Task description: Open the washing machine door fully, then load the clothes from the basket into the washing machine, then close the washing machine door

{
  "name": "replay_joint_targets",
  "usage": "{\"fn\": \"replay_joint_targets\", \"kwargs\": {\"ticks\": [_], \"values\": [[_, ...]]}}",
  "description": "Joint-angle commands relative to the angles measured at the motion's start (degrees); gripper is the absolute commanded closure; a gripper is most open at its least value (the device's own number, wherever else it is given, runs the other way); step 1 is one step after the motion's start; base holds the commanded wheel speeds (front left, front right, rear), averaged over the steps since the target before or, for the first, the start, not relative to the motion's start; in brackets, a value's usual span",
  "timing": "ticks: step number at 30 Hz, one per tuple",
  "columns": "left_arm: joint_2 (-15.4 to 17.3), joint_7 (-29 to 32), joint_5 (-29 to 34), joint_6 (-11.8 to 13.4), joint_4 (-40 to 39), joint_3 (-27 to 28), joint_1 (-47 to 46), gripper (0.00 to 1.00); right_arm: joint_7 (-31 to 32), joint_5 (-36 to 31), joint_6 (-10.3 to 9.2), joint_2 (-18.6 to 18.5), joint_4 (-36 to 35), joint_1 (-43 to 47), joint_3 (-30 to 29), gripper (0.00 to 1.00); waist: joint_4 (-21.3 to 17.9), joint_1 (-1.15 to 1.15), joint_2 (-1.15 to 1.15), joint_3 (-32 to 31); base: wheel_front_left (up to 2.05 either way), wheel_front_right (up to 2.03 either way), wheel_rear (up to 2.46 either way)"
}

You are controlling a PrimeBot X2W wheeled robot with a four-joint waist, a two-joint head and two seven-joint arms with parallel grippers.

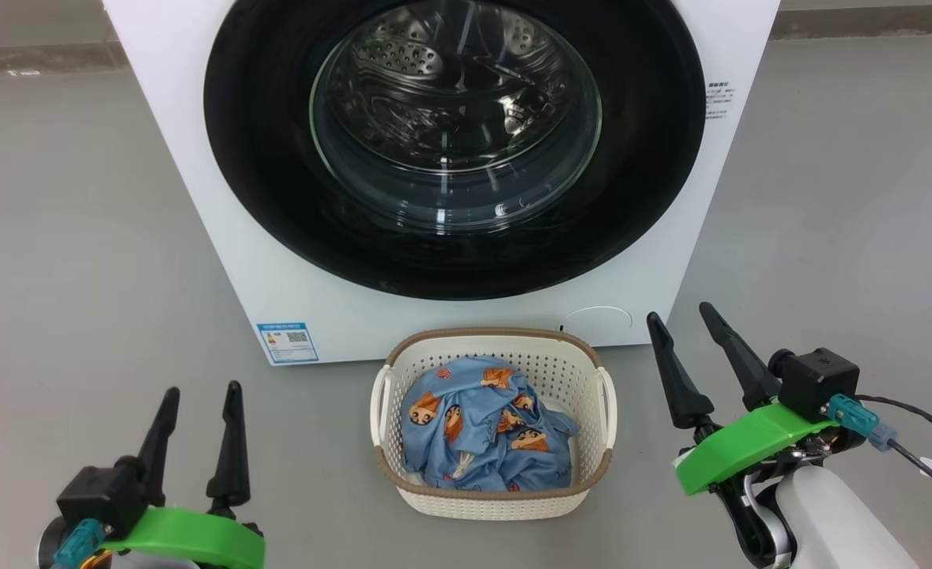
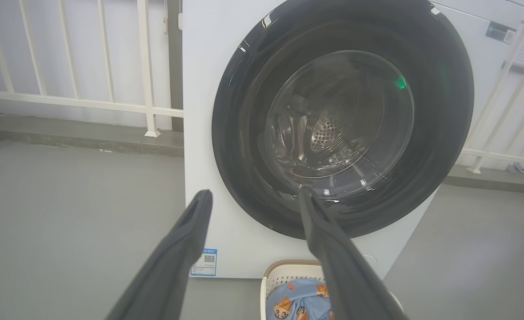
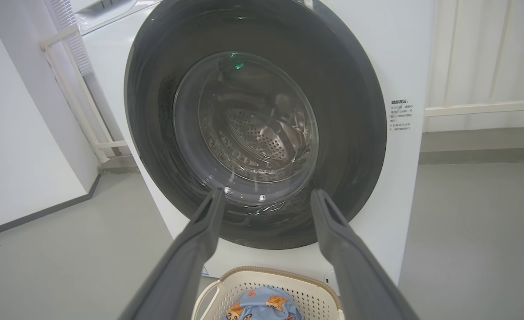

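Washing machine door (image 1: 260, 158) closed, clothes (image 1: 481, 431) heaped in basket (image 1: 497, 502)

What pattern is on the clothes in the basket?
The clothes are light blue with orange cartoon faces; clearest in head view.

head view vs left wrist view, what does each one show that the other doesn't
Head view: the right claw, open, and the basket whole, with both handles.
Left wrist view: a white railing behind the washing machine, and a dark sticker near its top.
Both: the washing machine door shut, the QR label, the clothes in the basket, and the open left claw.
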Motion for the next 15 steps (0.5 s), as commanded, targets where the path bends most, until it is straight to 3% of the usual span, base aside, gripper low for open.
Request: {"fn": "replay_joint_targets", "kwargs": {"ticks": [1,15], "values": [[1.36,-0.50,-0.03,0.58,-0.97,1.64,-2.87,0.00,-0.71,-0.54,0.33,-0.03,-1.14,-1.77,0.97,0.00,-0.04,0.00,0.00,-0.04,0.00,0.00,0.00],[1.72,-0.51,0.21,1.48,-0.93,1.21,-2.83,0.00,-0.71,-0.66,0.33,-0.17,-1.24,-1.75,1.04,0.00,-0.23,0.00,0.00,-0.12,0.01,0.01,-0.02]]}}
